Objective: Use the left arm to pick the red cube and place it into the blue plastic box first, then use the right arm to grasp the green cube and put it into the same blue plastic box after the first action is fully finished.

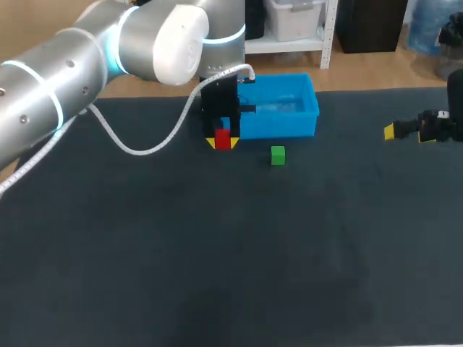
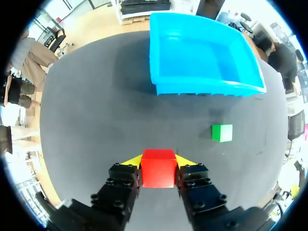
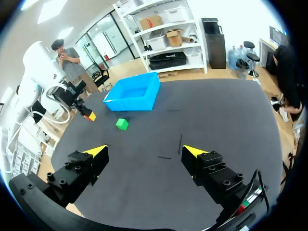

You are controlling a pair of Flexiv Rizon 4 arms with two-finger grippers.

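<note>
Two grippers: left gripper (image 2: 158, 160) clamps the red cube (image 2: 158, 174), right gripper (image 3: 144, 151) gapes wide.

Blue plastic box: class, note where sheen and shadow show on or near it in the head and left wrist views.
Head view: the blue plastic box has a pale sheen on its floor. Left wrist view: soft shadow darkens the table under the box's near rim; the red cube shows a top brighter than its front face.

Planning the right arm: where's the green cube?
Head view: the green cube lies on the table, just in front of the blue box, right of the red cube.
</note>
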